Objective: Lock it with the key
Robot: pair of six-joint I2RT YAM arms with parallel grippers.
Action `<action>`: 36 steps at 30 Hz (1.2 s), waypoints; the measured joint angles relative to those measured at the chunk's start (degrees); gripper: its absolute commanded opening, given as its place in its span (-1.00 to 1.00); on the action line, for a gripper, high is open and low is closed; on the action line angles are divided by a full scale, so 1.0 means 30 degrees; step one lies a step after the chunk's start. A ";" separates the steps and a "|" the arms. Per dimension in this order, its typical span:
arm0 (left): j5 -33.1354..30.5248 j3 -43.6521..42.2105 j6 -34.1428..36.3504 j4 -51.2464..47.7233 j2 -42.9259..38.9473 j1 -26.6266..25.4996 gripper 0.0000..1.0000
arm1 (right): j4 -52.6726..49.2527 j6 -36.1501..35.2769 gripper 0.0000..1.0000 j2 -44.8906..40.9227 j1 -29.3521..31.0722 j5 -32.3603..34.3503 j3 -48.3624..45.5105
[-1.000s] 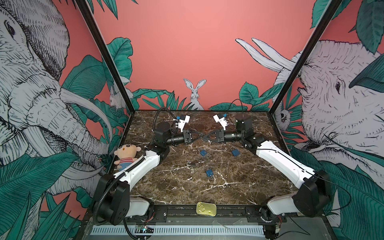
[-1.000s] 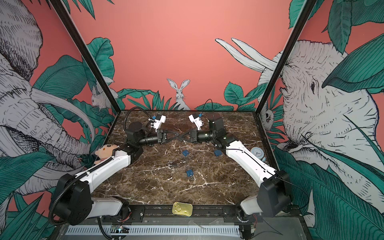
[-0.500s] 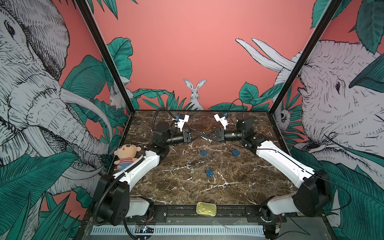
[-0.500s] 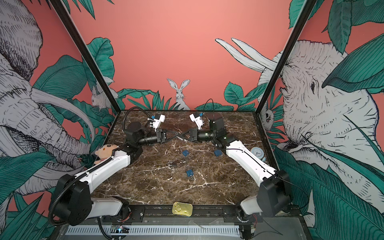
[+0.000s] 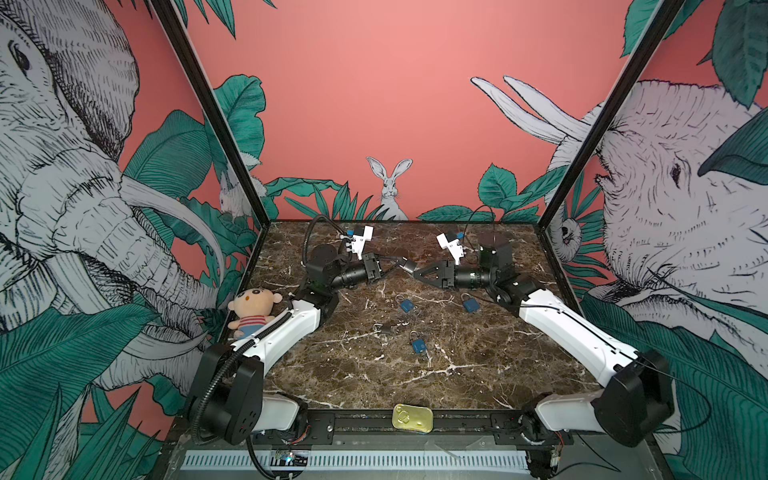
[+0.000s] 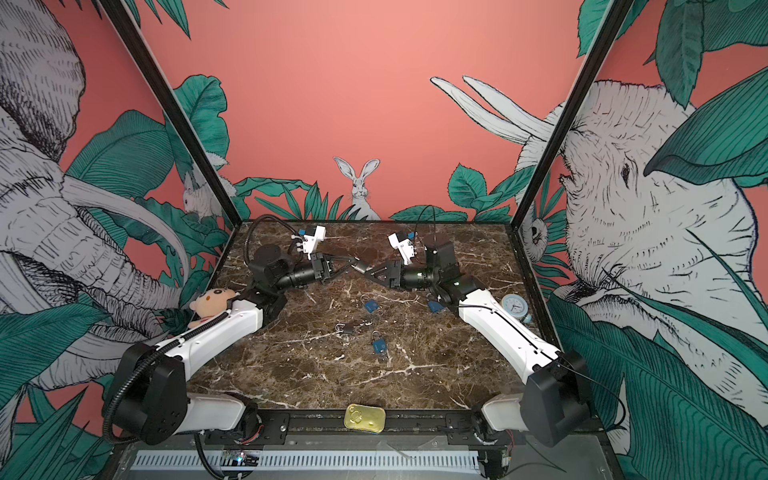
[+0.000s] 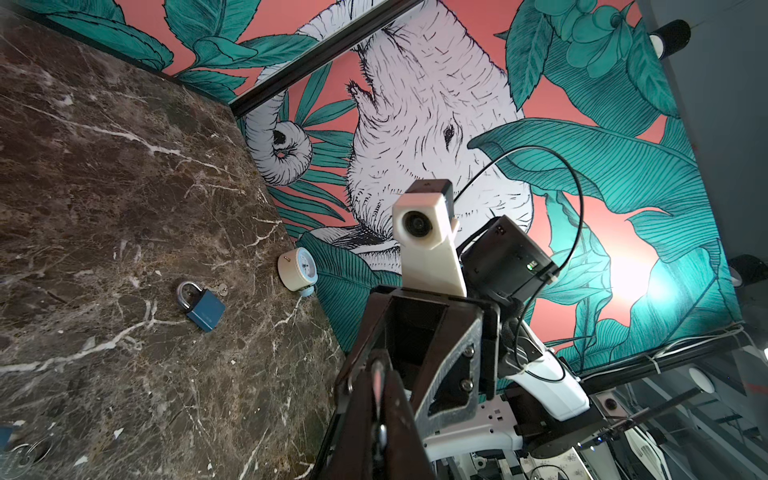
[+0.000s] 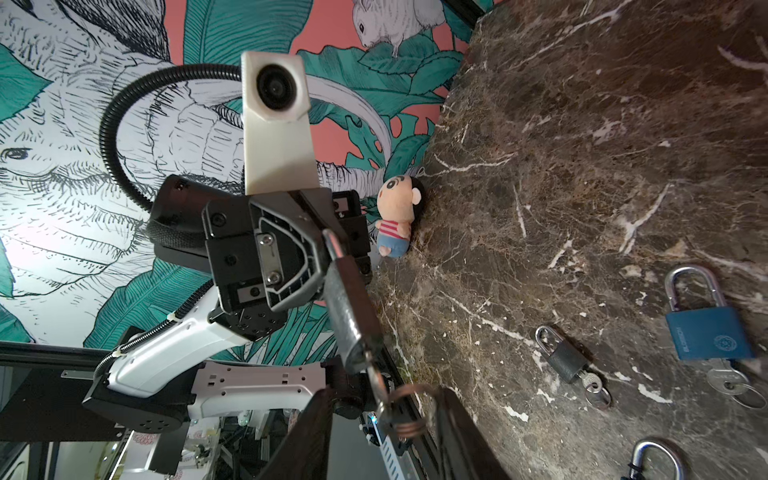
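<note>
At 6 o'clock a yellow tin (image 5: pixel 412 418) sits on the front rail, just off the tabletop (image 5: pixel 478 386). Near the centre lies the nearest blue padlock (image 5: pixel 419 345) with a key in its base. A small dark padlock (image 5: pixel 386 330), also keyed, lies close at its 10 o'clock. A plush doll (image 5: pixel 252 309) rests at the 9 o'clock edge beside the left forearm, and a small clock (image 6: pixel 514 306) stands at the 3 o'clock edge by the right forearm. Farther back are a middle blue padlock (image 5: pixel 407 306) and, toward 2 o'clock, a right-side blue padlock (image 5: pixel 471 306) near the right arm. All four loose locks lie flat, nearer than the hands and apart from them.

Toward 12 o'clock the two hands meet tip to tip above the tabletop. The left hand (image 5: pixel 398 262), reaching in from 9 o'clock, is clamped tight on the shackle end of the held padlock (image 8: pixel 351 316). The lock's long axis runs along the line between the hands, roughly 10 to 4 o'clock, with the shackle toward the left hand and the keyhole end toward the right. The key (image 8: pixel 378 384) sits in that end, in line with the body, its key ring (image 8: pixel 409 409) hanging off the head. The right hand (image 5: pixel 417 273), coming from 3 o'clock, has its fingers (image 8: pixel 465 432) parted to either side of key and ring, gripping nothing; whether one brushes the ring cannot be told
</note>
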 measured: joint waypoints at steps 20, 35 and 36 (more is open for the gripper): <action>0.0226 0.0007 0.0299 -0.0670 0.0000 0.0000 -1.00 | 0.0270 0.0029 -0.57 0.0029 -0.0153 0.0138 0.0313; 0.0058 0.0015 0.0080 -0.0597 -0.0015 0.0058 -1.00 | 0.0437 0.0415 -1.00 0.0124 -0.0153 0.0189 0.0306; 0.0000 0.0015 0.0007 -0.0510 -0.0022 0.0080 -1.00 | 0.0568 0.0546 -1.00 0.0131 -0.0153 0.0182 0.0299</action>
